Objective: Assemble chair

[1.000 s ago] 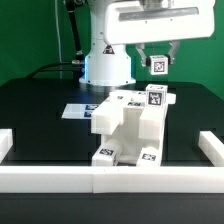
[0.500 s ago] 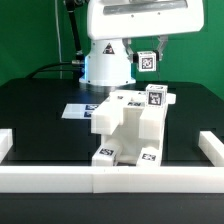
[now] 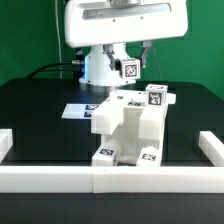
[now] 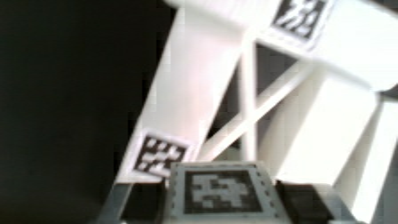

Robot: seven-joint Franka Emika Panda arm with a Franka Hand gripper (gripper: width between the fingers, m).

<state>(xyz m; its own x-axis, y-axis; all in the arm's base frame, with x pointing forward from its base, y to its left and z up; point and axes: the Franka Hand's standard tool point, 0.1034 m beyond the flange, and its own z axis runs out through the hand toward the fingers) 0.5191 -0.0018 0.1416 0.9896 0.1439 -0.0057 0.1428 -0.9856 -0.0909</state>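
Tool (image 3: 130, 68) closed narrow on small tagged white part (image 3: 129, 70), carried high above surface (image 3: 40, 110), presumably for mounting. Chair (image 3: 130, 125) stands partly built against front border wall (image 3: 60, 178) (wall likely braces it). Marker board (image 3: 78, 110) behind chair.

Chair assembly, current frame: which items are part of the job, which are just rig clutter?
Job:
- small white blocky tagged part, held in the two-finger gripper
- partly built white plastic chair

Not the job:
- flat white marker board
- long white border wall
- black table
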